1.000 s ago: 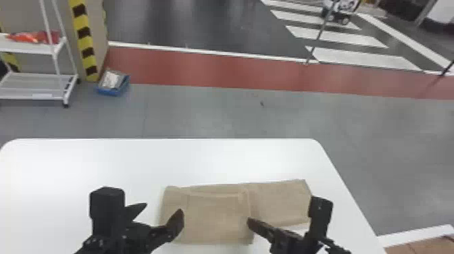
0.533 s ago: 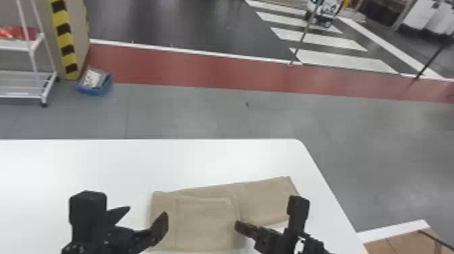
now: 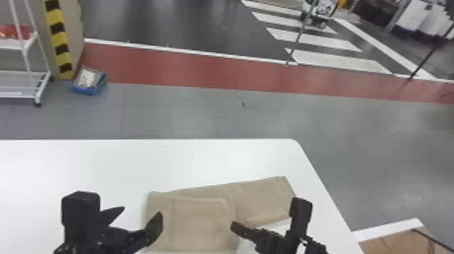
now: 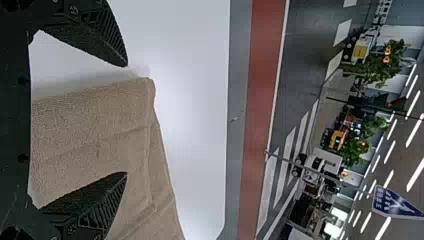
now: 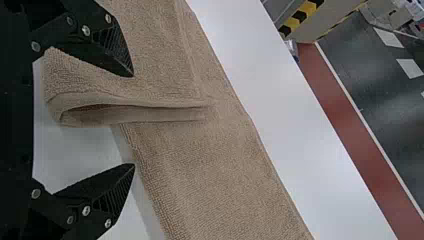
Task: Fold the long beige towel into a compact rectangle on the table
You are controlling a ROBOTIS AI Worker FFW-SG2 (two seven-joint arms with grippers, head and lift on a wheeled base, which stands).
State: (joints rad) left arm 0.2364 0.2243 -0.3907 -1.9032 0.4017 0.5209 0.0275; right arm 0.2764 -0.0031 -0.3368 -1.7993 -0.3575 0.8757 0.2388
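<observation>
The beige towel [image 3: 202,223] lies on the white table, its left part folded over in layers and a single flatter stretch running right. At its left end stands my left gripper [image 3: 140,216], open; in the left wrist view the left gripper [image 4: 127,120] has the towel's folded end [image 4: 95,145] beneath and between its parted fingers. My right gripper [image 3: 267,219] is over the towel's near side, right of the folded part. In the right wrist view the right gripper [image 5: 134,120] is open, the looped fold edge [image 5: 130,112] showing between its fingers.
The white table [image 3: 135,165] has its right edge just beyond the towel. A cardboard box [image 3: 398,241] is at the lower right. On the floor behind are a blue bin [image 3: 88,82] and a white rack [image 3: 25,74].
The head view has shifted, so table, towel and both arms appear farther left. Both grippers hold about the same places beside the towel, and its fold looks unchanged.
</observation>
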